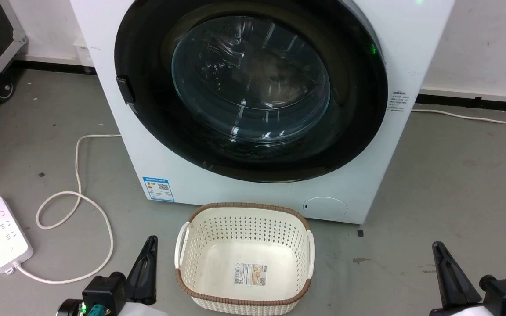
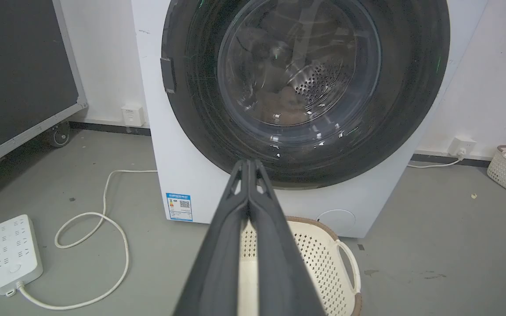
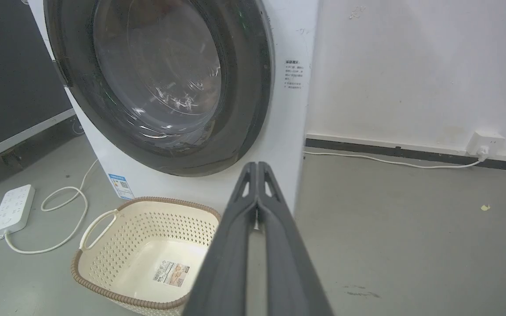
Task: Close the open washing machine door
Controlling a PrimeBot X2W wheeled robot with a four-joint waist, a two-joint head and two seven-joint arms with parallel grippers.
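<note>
**Glossy black rim seated flush, both pairs of jaws shut and kept clear**

Glossy black and clear glass are met straight ahead of the left gripper point(image 2: 248, 169), whose jaws are pressed together with nothing between them. The washing machine door point(image 1: 251, 83) is seen beyond and above those tips, well apart from them. Its wide rim lies flat against the white washing machine point(image 1: 235, 193), and no gap is shown along the edge. A small dark handle point(image 1: 124, 90) is found on the part of the rim that falls left of the left jaws. The right gripper point(image 3: 257, 169) is likewise closed on nothing. From its jaws the door is placed ahead and to the left, with bare grey floor point(image 3: 411, 245) ahead and to the right.

Between the two pairs of jaws, just short of the machine, a cream perforated basket point(image 1: 244, 208) is set. It is judged to be parked under the opening so that laundry can be dropped into it. Left of the left jaws, a white power strip point(image 1: 0, 232) and its looped cable point(image 1: 77, 197) are laid on the floor.

The door is judged to be shut already, so the task appears done. The fingers are probably held together and low so that nothing is snagged. Whether the latch is fully caught cannot be told.
</note>
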